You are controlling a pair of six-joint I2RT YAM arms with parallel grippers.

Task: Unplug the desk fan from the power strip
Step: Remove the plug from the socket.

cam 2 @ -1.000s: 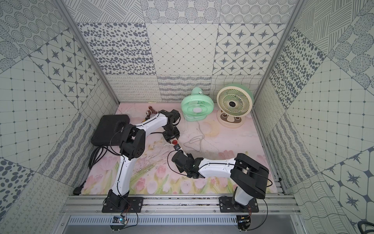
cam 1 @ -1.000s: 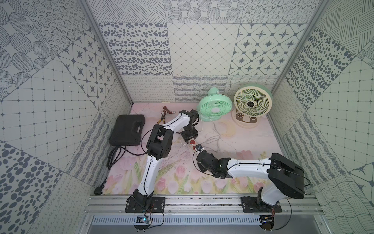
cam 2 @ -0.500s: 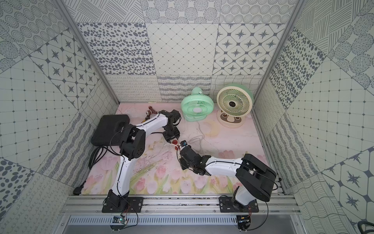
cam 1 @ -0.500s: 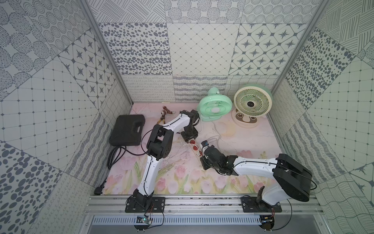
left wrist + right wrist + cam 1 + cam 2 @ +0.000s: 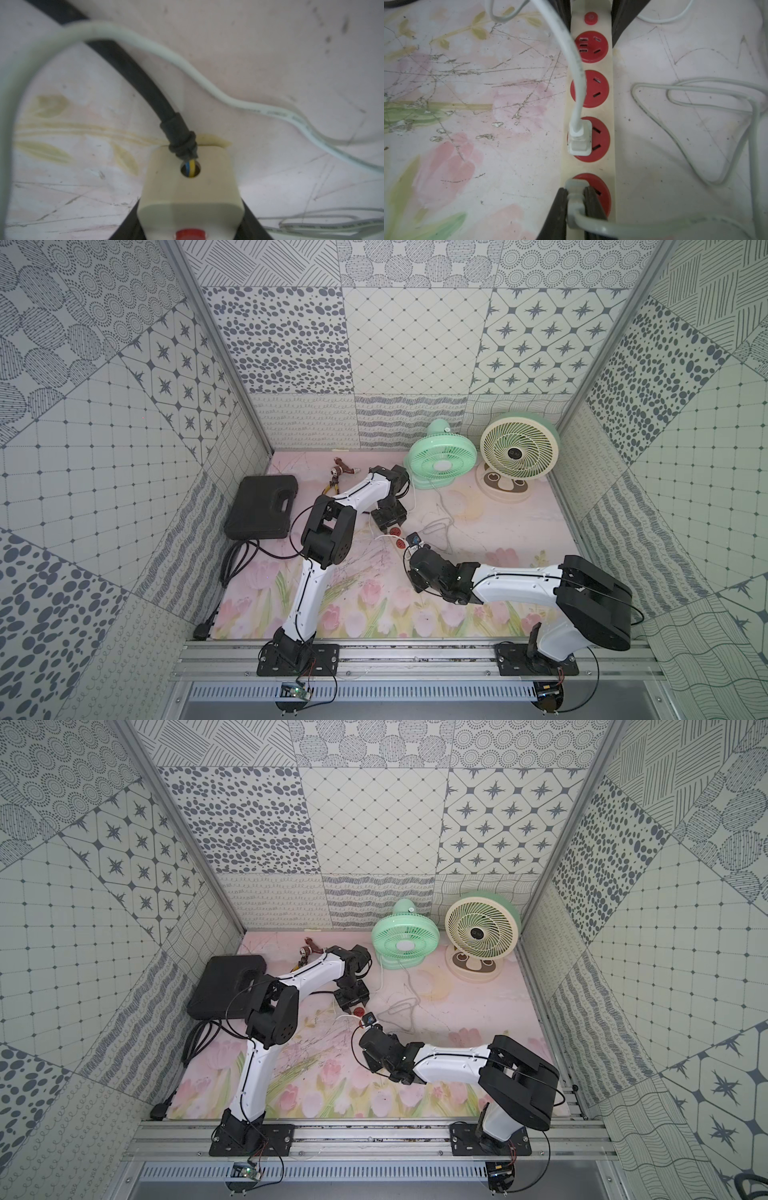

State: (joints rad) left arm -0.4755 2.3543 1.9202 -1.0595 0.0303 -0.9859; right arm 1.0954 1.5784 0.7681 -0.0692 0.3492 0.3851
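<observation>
Power strip [image 5: 610, 116] clamped by left claw [image 5: 190, 226]; end socket [image 5: 602, 185] holds grey plug [image 5: 574, 187], gripped by right claw [image 5: 576, 199]

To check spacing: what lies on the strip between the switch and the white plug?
Two empty sockets, a white cord over one; right wrist view.

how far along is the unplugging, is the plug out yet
Done: left gripper holds the power strip at its switch end; right gripper has its fingers shut on the grey plug. In hand: that grip. Left: pulling it out; it sits in the end socket.
</observation>
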